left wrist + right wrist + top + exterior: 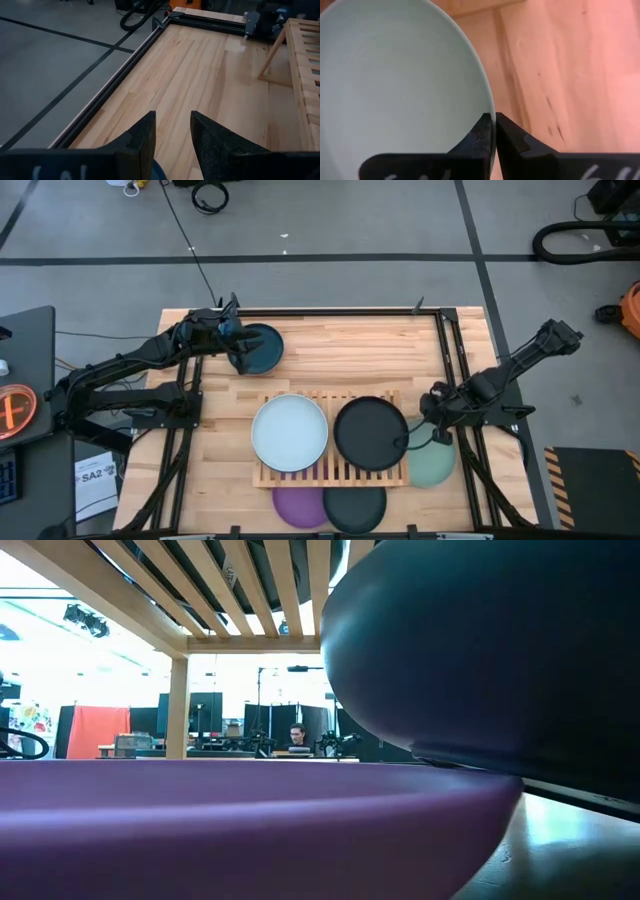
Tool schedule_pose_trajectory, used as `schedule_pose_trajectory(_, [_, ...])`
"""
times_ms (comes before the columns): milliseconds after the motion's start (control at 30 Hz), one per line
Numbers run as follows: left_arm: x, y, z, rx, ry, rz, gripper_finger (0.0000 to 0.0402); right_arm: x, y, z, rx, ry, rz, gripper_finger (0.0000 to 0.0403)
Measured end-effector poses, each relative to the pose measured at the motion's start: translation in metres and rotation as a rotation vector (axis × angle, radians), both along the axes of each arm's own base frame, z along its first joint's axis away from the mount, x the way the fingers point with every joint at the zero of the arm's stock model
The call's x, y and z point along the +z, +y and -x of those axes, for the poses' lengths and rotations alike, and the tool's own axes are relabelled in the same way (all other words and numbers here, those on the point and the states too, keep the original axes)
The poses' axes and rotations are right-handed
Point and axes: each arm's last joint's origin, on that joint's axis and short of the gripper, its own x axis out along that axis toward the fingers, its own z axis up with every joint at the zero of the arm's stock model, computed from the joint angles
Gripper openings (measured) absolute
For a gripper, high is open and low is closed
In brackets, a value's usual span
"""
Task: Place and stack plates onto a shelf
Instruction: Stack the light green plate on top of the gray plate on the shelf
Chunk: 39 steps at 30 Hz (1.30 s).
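A purple plate (250, 820) fills the foreground of the low table-level view, with a dark teal plate (490, 650) looming beside it; both lie on the table at the near edge of the wooden shelf (330, 472). Seen from above, two plates already sit on the shelf: a pale blue-white plate (290, 432) on the left and a black plate (371, 433) on the right. Four appear to remain, so the task looks under halfway done.

The right gripper (493, 131) is pinched shut on the rim of a mint green plate (434, 463), just right of the shelf. The plate's edge sits between its fingertips.

At the far left, the left gripper (240, 352) hovers empty above another dark teal plate (258, 348), fingers narrowly parted.
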Motion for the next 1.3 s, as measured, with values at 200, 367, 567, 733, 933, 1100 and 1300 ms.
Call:
schedule_pose_trajectory(200, [0.000,0.000,0.000,0.000,0.000,0.000,0.0128,0.033,-0.004,0.006,-0.053,0.052,0.023,0.0019])
schedule_pose_trajectory(367, [0.000,0.000,0.000,0.000,0.000,0.000,0.0128,0.065,-0.009,0.014,-0.090,0.074,0.063,0.0019])
schedule_pose_trajectory(567, [0.000,0.000,0.000,0.000,0.000,0.000,0.0128,0.101,-0.018,0.028,-0.149,0.098,0.096,0.0019])
schedule_pose_trajectory(733, [0.000,0.000,0.000,0.000,0.000,0.000,0.0128,0.123,-0.020,0.030,-0.144,0.013,0.058,0.0019])
schedule_pose_trajectory(933, [0.000,0.000,0.000,0.000,0.001,0.000,0.0128,0.148,-0.023,0.035,-0.119,-0.076,0.011,0.0019])
schedule_pose_trajectory(1100, [0.000,0.000,0.000,0.000,0.001,0.000,0.0128,0.166,-0.028,0.042,-0.112,-0.167,-0.008,0.0019])
schedule_pose_trajectory(1300, [0.000,0.000,0.000,0.000,0.001,0.000,0.0128,0.184,-0.037,0.049,-0.164,-0.307,0.058,0.0019])
